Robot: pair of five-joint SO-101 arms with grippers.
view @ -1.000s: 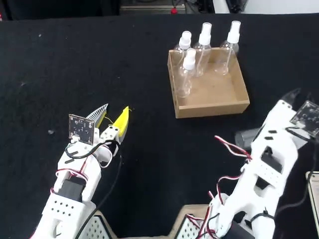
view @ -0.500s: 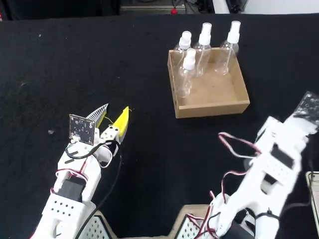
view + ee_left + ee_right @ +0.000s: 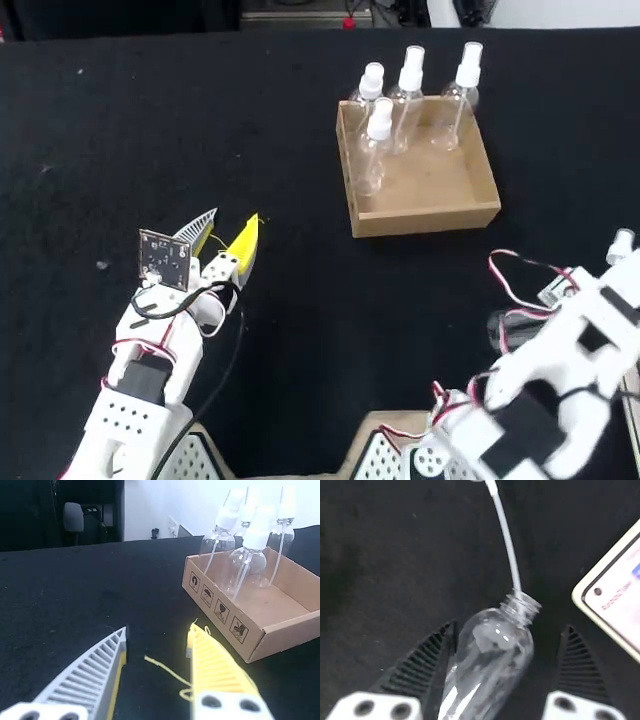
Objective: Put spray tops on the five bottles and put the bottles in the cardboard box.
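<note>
Item: one clear plastic bottle without a top (image 3: 492, 650), lying on its side on the black table surface (image 3: 150, 120), at the right side and near the front. It lies between the two black ribbed fingers (image 3: 422, 662) of the right gripper (image 3: 510, 627), which are spread wide. One finger is close against the bottle's side, the other stands off from it, and neither presses on it. The open neck points away from the gripper. A thin white dip tube (image 3: 507, 540) meets that neck and runs outward toward a white spray top (image 3: 622, 240) at the table's right edge. A flat white-edged device (image 3: 615, 595) lies just beside the neck. Brown cardboard box (image 3: 420, 190), open-topped, at the far right of centre, holds four clear plastic bottles with white spray tops (image 3: 405, 100), upright along its far and left sides. Left gripper (image 3: 234, 216), one grey and one yellow finger, spread apart and holding nothing, well apart from the box.
</note>
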